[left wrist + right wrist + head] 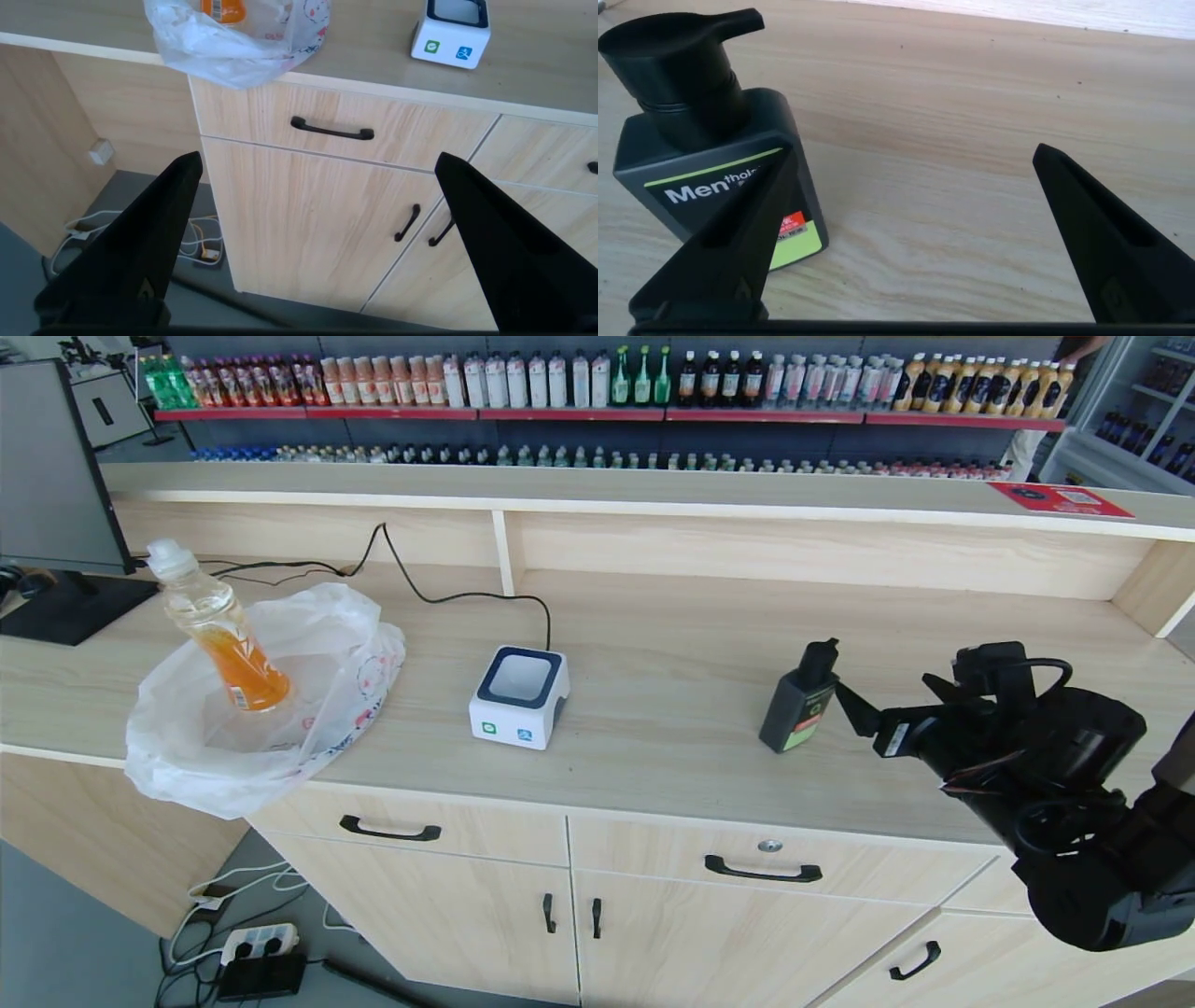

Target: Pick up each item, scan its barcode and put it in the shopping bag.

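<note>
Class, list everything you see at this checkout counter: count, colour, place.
drink bottle: one, orange, leaning in the shopping bag
shopping bag: one, white, counter's left end
scanner: one, white with dark top, counter middle
pump bottle: one, dark with green label, right of scanner
cable: one, black, running back from scanner
shelved bottles: many, mixed colours, behind the counter
power strip: one, white, floor
left gripper: one, black, open, low before the cabinet
right gripper: one, black, open, beside pump bottle

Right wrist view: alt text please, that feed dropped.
A dark pump bottle stands upright on the wooden counter, just ahead of the open right gripper. One finger overlaps its lower body; the other is over bare counter.
</note>
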